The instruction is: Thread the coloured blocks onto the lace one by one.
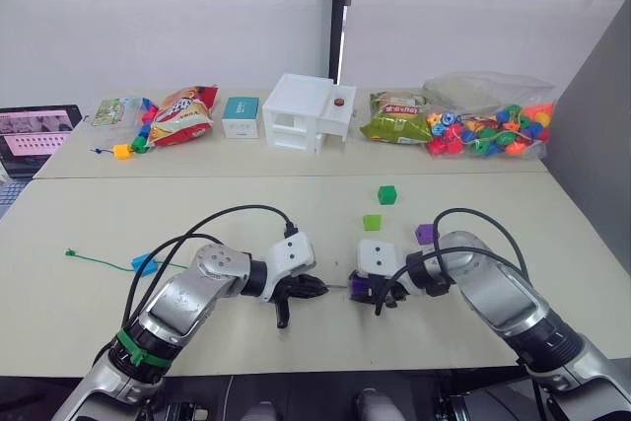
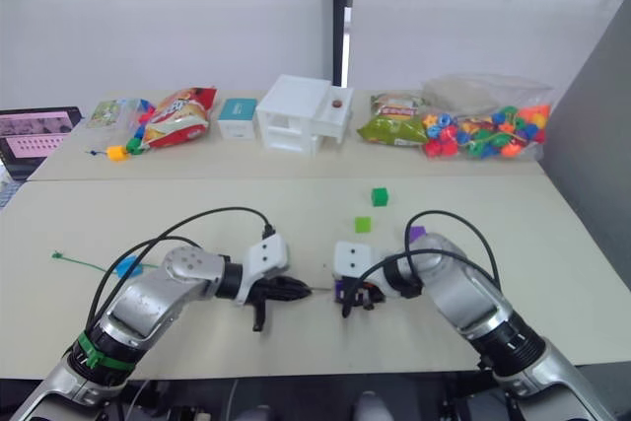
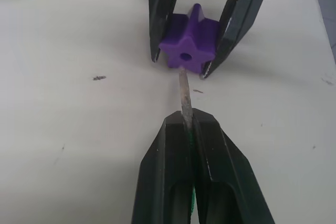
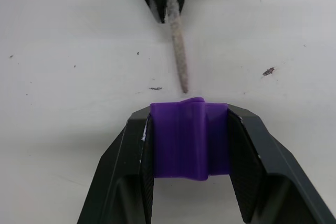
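My right gripper (image 1: 367, 293) is shut on a purple star-shaped block (image 3: 188, 51), holding it low over the table with its hole facing my left gripper (image 1: 314, 287). The left gripper is shut on the lace, whose stiff pale tip (image 3: 184, 93) pokes out and ends just short of the block's face, a little below the hole. The lace's green cord (image 1: 99, 259) trails left across the table, with a light blue block (image 1: 144, 264) on it. Two green blocks (image 1: 386, 194) (image 1: 372, 222) and another purple block (image 1: 425, 234) lie loose beyond the grippers.
Along the far table stand a clear bag of mixed beads (image 1: 488, 130), two snack bags (image 1: 182, 113) (image 1: 394, 117), a white box (image 1: 306, 110), a small teal box (image 1: 240, 115) and a bead string with a yellow cube (image 1: 123, 151). A laptop (image 1: 35, 133) sits far left.
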